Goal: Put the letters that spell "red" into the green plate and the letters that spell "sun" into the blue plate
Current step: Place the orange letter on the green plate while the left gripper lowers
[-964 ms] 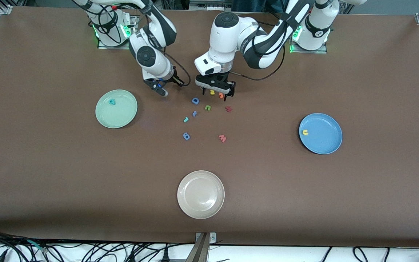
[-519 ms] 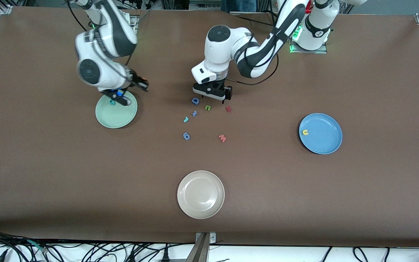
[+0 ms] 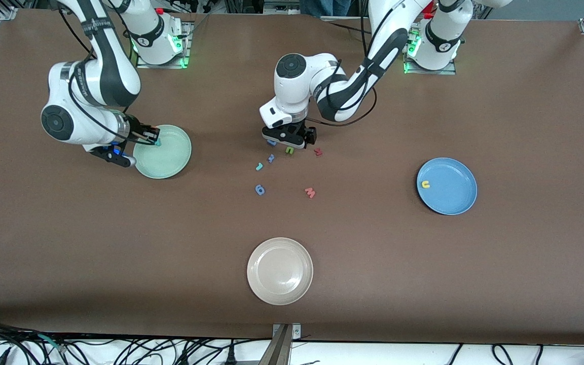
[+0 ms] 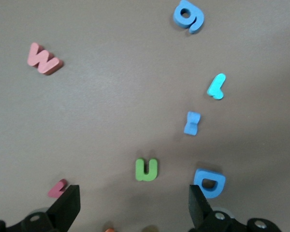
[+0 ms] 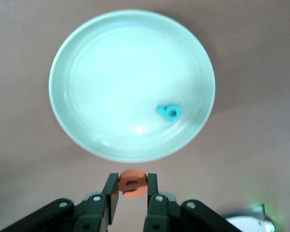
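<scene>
Our right hand (image 5: pixel 131 192) pinches the orange e (image 5: pixel 132 182) at the green plate (image 5: pixel 87 43) rim, d (image 5: pixel 169 112) inside. Left hand (image 4: pixel 134 208), wide, over green n (image 4: pixel 146 169), lying flat. Yellow u (image 3: pixel 425 184) in blue plate (image 3: pixel 454 197).

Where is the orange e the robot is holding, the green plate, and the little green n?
orange e (image 5: pixel 132 182), right wrist view, on its front face between the fingers.
green plate (image 5: pixel 111 72), right wrist view, on its bare inner floor.
green n (image 4: pixel 146 169), left wrist view, on its middle.
</scene>
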### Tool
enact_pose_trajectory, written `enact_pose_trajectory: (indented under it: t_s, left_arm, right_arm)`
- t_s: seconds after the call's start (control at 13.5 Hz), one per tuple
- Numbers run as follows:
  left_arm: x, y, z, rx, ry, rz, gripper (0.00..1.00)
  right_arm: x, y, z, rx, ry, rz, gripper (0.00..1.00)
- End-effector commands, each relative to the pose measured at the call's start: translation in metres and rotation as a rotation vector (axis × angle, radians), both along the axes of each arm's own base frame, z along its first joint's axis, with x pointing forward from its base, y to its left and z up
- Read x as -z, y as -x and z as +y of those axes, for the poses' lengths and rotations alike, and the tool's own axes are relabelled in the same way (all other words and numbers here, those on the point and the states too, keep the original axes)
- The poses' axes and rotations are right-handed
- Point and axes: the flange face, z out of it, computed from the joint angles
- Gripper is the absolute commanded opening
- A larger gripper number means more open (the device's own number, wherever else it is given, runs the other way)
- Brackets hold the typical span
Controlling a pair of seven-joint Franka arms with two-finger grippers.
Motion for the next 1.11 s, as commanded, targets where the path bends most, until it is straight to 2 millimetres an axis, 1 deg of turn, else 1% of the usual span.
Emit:
enact_pose_trajectory:
  t_s: [0.0,0.22,0.3,0.52,0.67,0.74,0.82,0.89,0.96,1.04]
  left_arm:
    - [0.012,-0.015,-0.014,0.011,-0.019,-0.014,0.99]
    - [0.019,-0.020,-0.013,0.046,-0.034,-0.001,0.99]
    - [0.023,-0.019,-0.013,0.058,-0.038,0.005,0.99]
    - [0.026,-0.018,-0.011,0.072,-0.040,0.015,0.99]
    - [0.032,-0.015,-0.012,0.078,-0.045,0.023,0.99]
    - [0.036,-0.015,-0.011,0.078,-0.046,0.027,0.99]
    - [0.038,-0.013,-0.012,0.081,-0.047,0.030,0.99]
    - [0.038,-0.012,-0.012,0.083,-0.046,0.031,0.99]
    - [0.040,-0.010,-0.012,0.085,-0.047,0.033,0.99]
    - [0.041,-0.008,-0.012,0.088,-0.048,0.034,0.99]
  right_arm:
    - [0.033,-0.010,0.005,-0.044,0.017,-0.025,0.04]
    - [0.066,-0.009,0.005,-0.047,0.034,-0.024,0.05]
    - [0.072,-0.008,0.005,-0.051,0.034,-0.014,0.05]
    - [0.092,-0.001,0.006,-0.053,0.038,0.023,0.06]
    - [0.100,0.001,0.010,-0.056,0.038,0.016,0.08]
    - [0.101,0.002,0.012,-0.059,0.037,0.018,0.21]
    - [0.101,0.002,0.012,-0.060,0.036,0.018,0.42]
    - [0.101,0.002,0.012,-0.057,0.036,0.018,0.68]
    - [0.101,0.002,0.012,-0.059,0.037,0.018,0.85]
    - [0.098,0.001,0.012,-0.057,0.035,0.012,0.92]
